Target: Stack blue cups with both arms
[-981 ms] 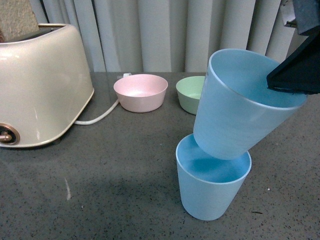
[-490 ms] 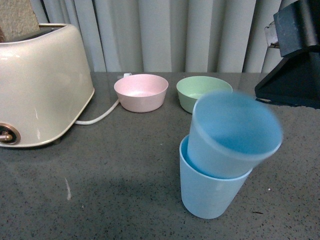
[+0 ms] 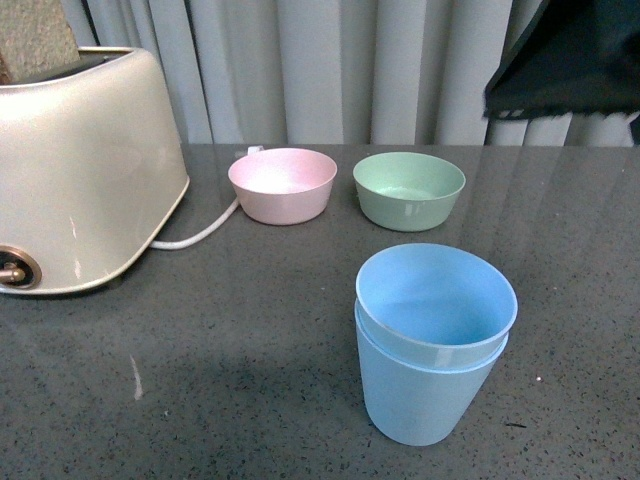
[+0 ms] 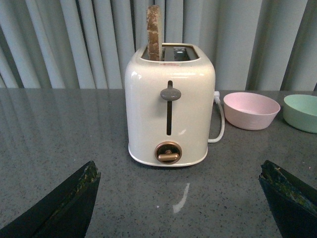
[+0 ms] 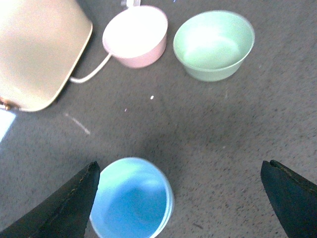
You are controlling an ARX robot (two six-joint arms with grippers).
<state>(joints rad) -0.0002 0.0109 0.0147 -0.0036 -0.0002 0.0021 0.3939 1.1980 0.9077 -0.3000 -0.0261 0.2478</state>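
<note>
- Right arm [image 3: 570, 65]: a broad, matte black, angular slab with straight edges.
- Left claw [image 4: 181, 198]: two black wedge-shaped fingers [image 4: 64, 206] with scuffed, worn tips.
- Right claw [image 5: 181, 198]: two matching black pointed fingers [image 5: 292, 191].

Change, upper blue cup [image 3: 436, 296]: a second ago I hold it tilted by its rim above the lower blue cup [image 3: 425, 395], base just at the mouth; half a second ago it is free of me, dropping in at a slant and blurred. Now it sits nested upright inside the lower one, rims nearly level, only a narrow band standing proud.

Change, my right gripper [image 5: 181, 198]: formerly clamped on that cup's rim, now parted wide and empty, lifted to the upper right corner of the front view, well above the stack.
</note>
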